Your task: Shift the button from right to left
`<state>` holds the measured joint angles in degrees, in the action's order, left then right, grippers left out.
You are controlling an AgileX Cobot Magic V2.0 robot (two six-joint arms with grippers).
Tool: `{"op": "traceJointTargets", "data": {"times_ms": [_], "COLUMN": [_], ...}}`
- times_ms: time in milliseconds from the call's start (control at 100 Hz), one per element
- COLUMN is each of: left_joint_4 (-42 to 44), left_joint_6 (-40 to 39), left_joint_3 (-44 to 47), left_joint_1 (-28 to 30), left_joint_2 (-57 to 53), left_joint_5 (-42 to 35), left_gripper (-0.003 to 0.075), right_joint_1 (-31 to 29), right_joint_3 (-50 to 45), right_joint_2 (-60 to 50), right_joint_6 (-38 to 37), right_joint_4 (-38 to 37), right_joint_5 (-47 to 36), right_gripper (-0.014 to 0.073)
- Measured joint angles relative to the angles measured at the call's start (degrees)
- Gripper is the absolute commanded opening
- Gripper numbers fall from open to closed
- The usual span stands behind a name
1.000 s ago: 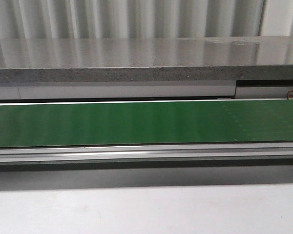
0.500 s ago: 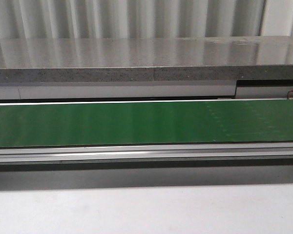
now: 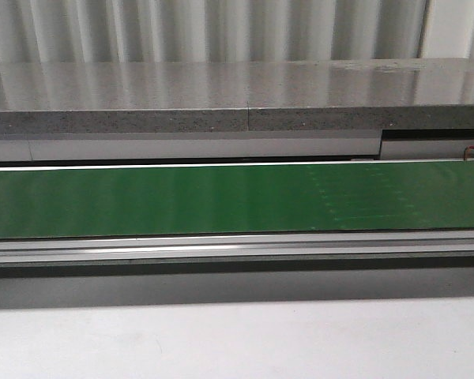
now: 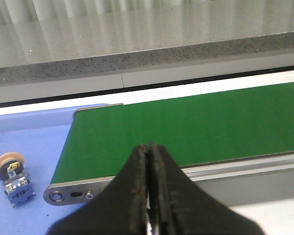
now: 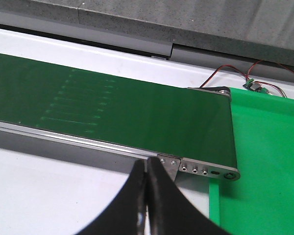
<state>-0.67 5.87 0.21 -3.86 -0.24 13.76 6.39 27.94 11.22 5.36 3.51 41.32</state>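
in the front view a long green belt (image 3: 221, 199) runs across the middle of the frame from edge to edge, with a grey stone-like ledge (image 3: 221, 99) above it and a pale tabletop (image 3: 221, 343) along the bottom. neither arm shows in that view.

in the left wrist view the left gripper (image 4: 148, 196) sits at the bottom centre, its two black fingers pressed together with nothing between them. the button (image 4: 12, 174) lies at the lower left of that frame on a blue tray (image 4: 34, 132), just beside the belt's rounded end, its orange cap toward the top of the frame and its blue and clear block below it. the gripper is apart from the button.

in the right wrist view the right gripper (image 5: 146, 196) is at the bottom centre, fingers closed on nothing. a green tray (image 5: 264, 161) fills the right side of the frame next to the belt's end, with red and black wires (image 5: 235, 73) in the upper right.
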Motion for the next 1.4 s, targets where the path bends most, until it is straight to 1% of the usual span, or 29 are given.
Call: {"op": "traceJointTargets", "data": {"times_ms": [730,820,890,960,1080,1150,1220,1290,1400], "left_joint_4": [0.0,0.0,0.0,0.0,0.0,0.0,0.0,0.0,0.0], "left_joint_6": [0.0,0.0,0.0,0.0,0.0,0.0,0.0,0.0,0.0], "left_joint_3": [0.0,0.0,0.0,0.0,0.0,0.0,0.0,0.0,0.0], "left_joint_1": [0.0,0.0,0.0,0.0,0.0,0.0,0.0,0.0,0.0], "left_joint_2": [0.0,0.0,0.0,0.0,0.0,0.0,0.0,0.0,0.0], "left_joint_5": [0.0,0.0,0.0,0.0,0.0,0.0,0.0,0.0,0.0], "left_gripper": [-0.002,-0.002,-0.002,-0.002,-0.002,-0.002,-0.002,-0.002,-0.002], "right_joint_1": [0.0,-0.1,-0.5,-1.5,-3.1,-3.7,-3.9,-4.0,-4.0], "right_joint_3": [0.0,-0.7,-2.3,-5.0,-11.6,-15.8,-19.8,-23.3,-28.0], "right_joint_2": [0.0,0.0,0.0,0.0,0.0,-0.1,-1.0,-3.0,-6.7], "right_joint_6": [0.0,0.0,0.0,0.0,-0.7,-2.4,-5.0,-6.8,-7.8], "right_joint_4": [0.0,-0.5,-1.2,-1.6,-2.9,-5.0,-7.2,-8.9,-9.7], "right_joint_5": [0.0,-1.9,-5.6,-11.8,-25.5,-32.9,-38.5,-42.3,-44.3], "right_gripper": [-0.0066,-0.0066,-0.0066,-0.0066,-0.0066,-0.0066,-0.0066,-0.0066,-0.0066]}}
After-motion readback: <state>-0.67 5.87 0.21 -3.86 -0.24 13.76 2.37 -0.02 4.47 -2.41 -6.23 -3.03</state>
